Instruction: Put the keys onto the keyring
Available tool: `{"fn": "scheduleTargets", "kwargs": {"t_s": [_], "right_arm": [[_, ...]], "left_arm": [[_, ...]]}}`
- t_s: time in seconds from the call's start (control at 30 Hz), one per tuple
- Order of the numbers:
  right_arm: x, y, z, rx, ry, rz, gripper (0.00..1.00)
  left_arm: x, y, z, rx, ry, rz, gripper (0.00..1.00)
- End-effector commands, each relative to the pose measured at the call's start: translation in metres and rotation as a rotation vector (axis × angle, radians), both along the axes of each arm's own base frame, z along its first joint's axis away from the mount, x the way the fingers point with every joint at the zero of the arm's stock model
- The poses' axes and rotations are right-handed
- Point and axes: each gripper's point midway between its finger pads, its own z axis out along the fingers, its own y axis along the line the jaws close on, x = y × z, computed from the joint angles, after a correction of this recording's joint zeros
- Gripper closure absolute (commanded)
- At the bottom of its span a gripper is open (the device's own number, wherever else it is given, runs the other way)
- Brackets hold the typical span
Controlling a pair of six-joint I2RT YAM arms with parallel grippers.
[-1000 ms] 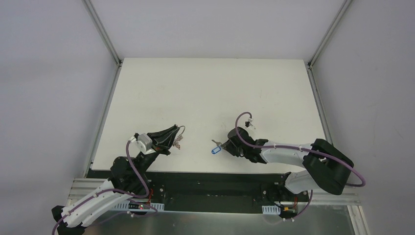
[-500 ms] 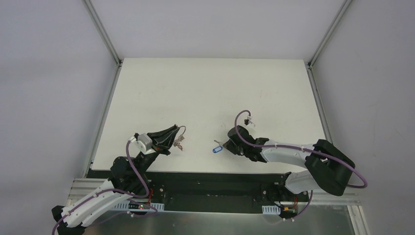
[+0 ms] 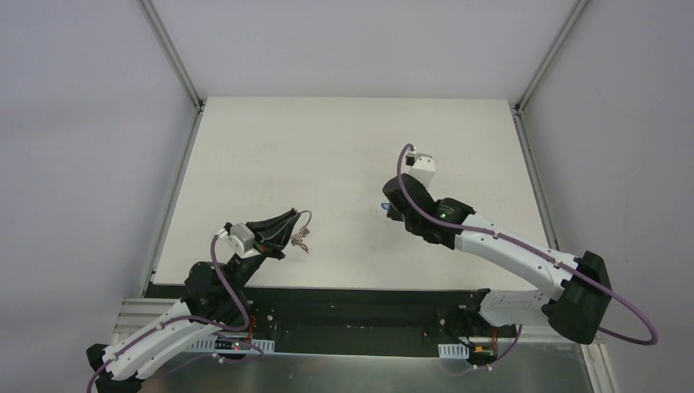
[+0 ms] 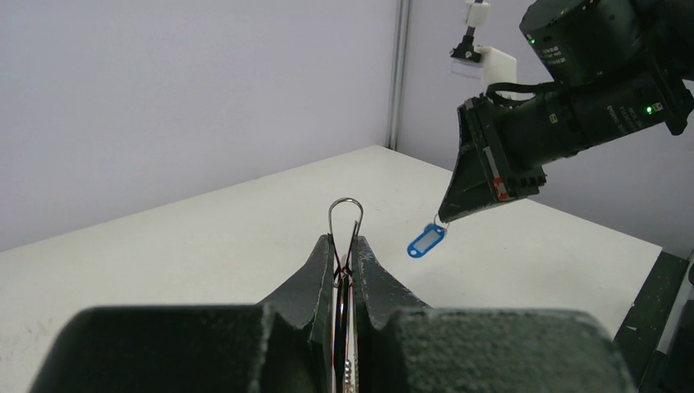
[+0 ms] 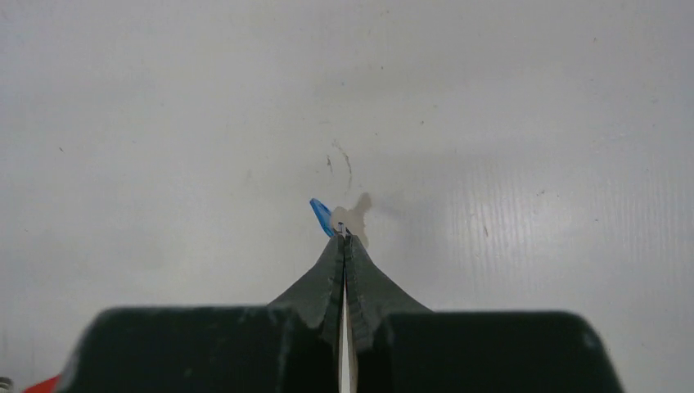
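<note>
blue key [image 4: 426, 240] tag dangles from the tip of the right tool [image 4: 446, 219], whose jaws are pinched fully shut on its metal end, well above the table [image 4: 205, 246]. the keyring [image 4: 346, 199] pokes out as a narrow loop from the left tool [image 4: 344, 246], which is clamped tight on it. the step in hand looks like bringing tag to ring, and the 2 are well apart. the next move calls for lining up the tag's metal loop with the ring's opening, which needs fine alignment.
</note>
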Motion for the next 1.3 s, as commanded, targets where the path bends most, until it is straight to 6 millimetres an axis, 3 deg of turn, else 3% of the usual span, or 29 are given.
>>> {"fn": "scheduleTargets", "kwargs": {"t_s": [0.0,0.1,0.17,0.4,0.53,0.9,1.1,1.27], "right_arm": [[-0.027,0.005,-0.046,-0.162,0.120,0.192,1.00],[-0.058,0.031,-0.086,-0.197,0.230,0.342,1.00],[-0.069,0.038,-0.098,-0.227,0.255,0.391,1.00],[-0.079,0.052,-0.093,-0.174,0.247,0.448,1.00],[-0.089,0.067,-0.066,-0.055,0.206,0.535,1.00],[-0.142,0.115,0.044,0.456,0.148,0.847,1.00],[-0.160,0.138,0.083,0.675,0.150,0.960,1.00],[-0.171,0.151,0.103,0.826,0.164,1.019,1.00]], "left_arm": [[-0.005,0.004,0.017,-0.062,-0.027,-0.011,1.00],[-0.005,0.004,0.017,-0.062,-0.026,-0.009,1.00],[-0.004,0.003,0.016,-0.057,-0.022,-0.010,1.00],[-0.004,0.001,0.015,-0.054,-0.020,-0.013,1.00],[-0.004,0.000,0.015,-0.049,-0.021,-0.016,1.00],[-0.018,-0.009,0.024,-0.062,-0.069,-0.105,1.00],[-0.040,-0.022,0.035,-0.063,-0.124,-0.244,1.00],[-0.057,-0.029,0.042,-0.069,-0.165,-0.338,1.00]]}}
